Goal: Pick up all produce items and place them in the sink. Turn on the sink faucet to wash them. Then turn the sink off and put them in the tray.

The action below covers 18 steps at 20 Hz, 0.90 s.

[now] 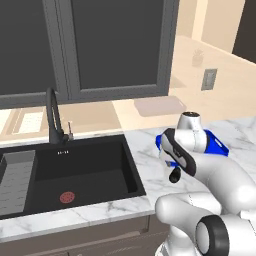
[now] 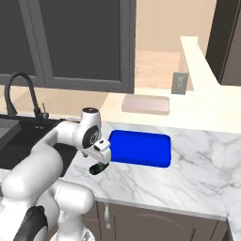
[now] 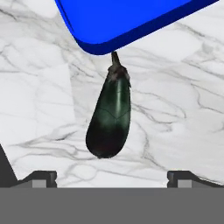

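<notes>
A dark purple eggplant (image 3: 109,116) lies on the white marble counter, its stem touching or nearly touching the corner of the blue tray (image 3: 122,17). My gripper (image 3: 112,177) hangs open just above the eggplant's blunt end, one fingertip on each side and nothing between them. From the right base view, the gripper (image 2: 98,167) points down at the counter just left of the tray (image 2: 141,148). To the left lies the black sink (image 1: 85,170) with its red drain, and the black faucet (image 1: 52,117) stands behind it. The arm hides part of the tray (image 1: 217,145).
A grey ribbed drying rack (image 1: 15,180) sits in the sink's left part. A pale beige slab (image 2: 146,104) lies on the ledge behind the tray, with a wall outlet (image 2: 178,83) above it. The counter's front edge runs just below the gripper.
</notes>
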### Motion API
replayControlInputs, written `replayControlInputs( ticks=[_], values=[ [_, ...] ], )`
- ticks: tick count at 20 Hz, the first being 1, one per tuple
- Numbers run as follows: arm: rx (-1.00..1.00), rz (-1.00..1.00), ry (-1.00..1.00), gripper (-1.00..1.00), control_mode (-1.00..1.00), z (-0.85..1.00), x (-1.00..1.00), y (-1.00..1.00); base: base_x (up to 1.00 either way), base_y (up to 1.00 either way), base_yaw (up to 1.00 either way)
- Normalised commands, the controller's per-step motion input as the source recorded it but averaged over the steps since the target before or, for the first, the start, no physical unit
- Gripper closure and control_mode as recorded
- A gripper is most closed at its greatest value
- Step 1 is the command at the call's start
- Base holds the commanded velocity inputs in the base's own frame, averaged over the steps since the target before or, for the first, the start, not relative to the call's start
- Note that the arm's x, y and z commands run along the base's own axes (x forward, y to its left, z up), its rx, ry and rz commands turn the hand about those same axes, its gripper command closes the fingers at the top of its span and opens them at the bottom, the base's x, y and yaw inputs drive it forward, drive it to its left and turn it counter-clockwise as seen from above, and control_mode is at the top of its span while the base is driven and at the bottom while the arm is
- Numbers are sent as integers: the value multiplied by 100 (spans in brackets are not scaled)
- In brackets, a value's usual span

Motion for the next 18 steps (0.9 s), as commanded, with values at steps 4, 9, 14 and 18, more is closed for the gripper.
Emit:
replayControlInputs(
  ticks=[4, 9, 14, 18],
  values=[
    [0, 9, 0, -100, -100, -18, 0, -3, 0, 0, 0],
    [0, 8, -1, -100, -100, -17, 4, -2, 0, 0, 0],
    [0, 4, -4, -100, -100, -18, 13, 0, 0, 0, 0],
    [0, 0, -4, -100, -100, -19, 17, 0, 0, 0, 0]
  ],
)
